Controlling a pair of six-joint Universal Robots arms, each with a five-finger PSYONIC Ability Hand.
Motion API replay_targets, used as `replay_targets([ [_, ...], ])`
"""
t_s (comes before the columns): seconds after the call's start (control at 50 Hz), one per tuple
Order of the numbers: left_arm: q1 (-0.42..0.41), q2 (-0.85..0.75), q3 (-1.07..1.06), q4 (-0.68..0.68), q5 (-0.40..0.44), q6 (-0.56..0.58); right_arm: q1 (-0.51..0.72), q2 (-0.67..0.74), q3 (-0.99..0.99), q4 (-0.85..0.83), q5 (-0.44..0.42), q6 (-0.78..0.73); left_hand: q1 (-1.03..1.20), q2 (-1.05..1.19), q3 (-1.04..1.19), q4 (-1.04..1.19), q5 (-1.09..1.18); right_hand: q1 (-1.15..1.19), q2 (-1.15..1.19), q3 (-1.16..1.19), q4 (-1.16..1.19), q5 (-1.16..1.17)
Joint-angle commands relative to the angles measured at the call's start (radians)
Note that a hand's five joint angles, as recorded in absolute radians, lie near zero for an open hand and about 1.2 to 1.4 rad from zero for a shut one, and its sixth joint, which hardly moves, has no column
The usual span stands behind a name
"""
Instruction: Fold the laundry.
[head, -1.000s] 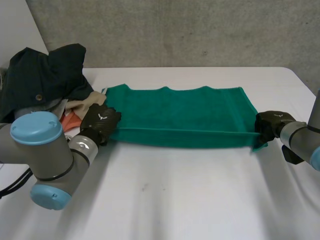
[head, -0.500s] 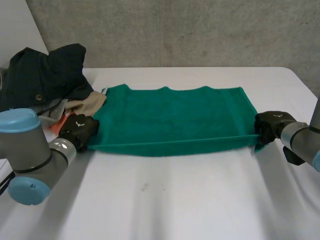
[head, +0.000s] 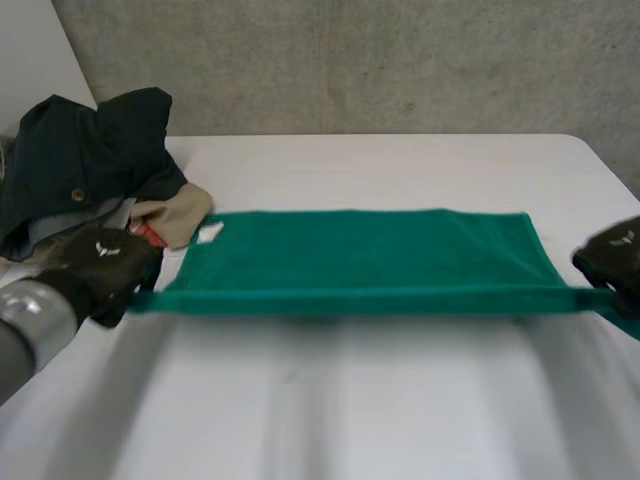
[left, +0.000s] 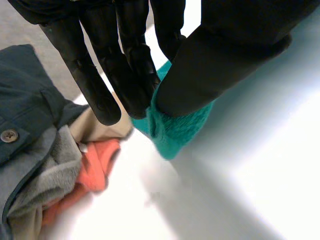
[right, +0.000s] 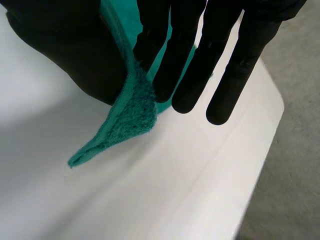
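A green towel (head: 350, 255) hangs stretched between my two hands above the white table (head: 400, 400), its near edge taut. My left hand (head: 105, 265) pinches the towel's near left corner (left: 172, 127) between straight fingers (left: 107, 75) and thumb. On the other side, my right hand (head: 612, 258) pinches the near right corner (right: 132, 107) in the same way, thumb against fingers (right: 185, 65). The towel's far edge sags lower toward the table.
A heap of laundry lies at the table's back left: a dark jacket (head: 85, 155), beige cloth (head: 175, 215), orange cloth (left: 97, 160) and grey fleece (left: 45, 175). The table's right edge (right: 260, 165) runs close to my right hand.
Both hands have pulled apart and toward the table's front, lifting the towel's near edge and stretching it taut. The left hand has moved left, next to the laundry heap.
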Motion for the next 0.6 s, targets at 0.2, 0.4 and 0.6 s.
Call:
replay_targets([
  [0.2,-0.079,-0.390,0.193,0.067,-0.014,0.177,-0.056,0.238,-0.042,-0.079,0.014,-0.093,0.229,0.204,0.208,0.199,0.209,0.280,0.219,0.214,0.203,0.248],
  [0.4,-0.162,-0.769,0.661,0.257,-0.184,0.148,0.022,0.453,-0.249,-0.400,0.014,0.017,0.229,0.204,0.208,0.199,0.209,0.280,0.219,0.214,0.203,0.248],
  [0.6,-0.182,-0.923,0.859,0.300,-0.211,0.150,0.055,0.629,-0.392,-0.648,0.006,-0.004,0.229,0.204,0.208,0.199,0.209,0.280,0.219,0.214,0.203,0.248],
])
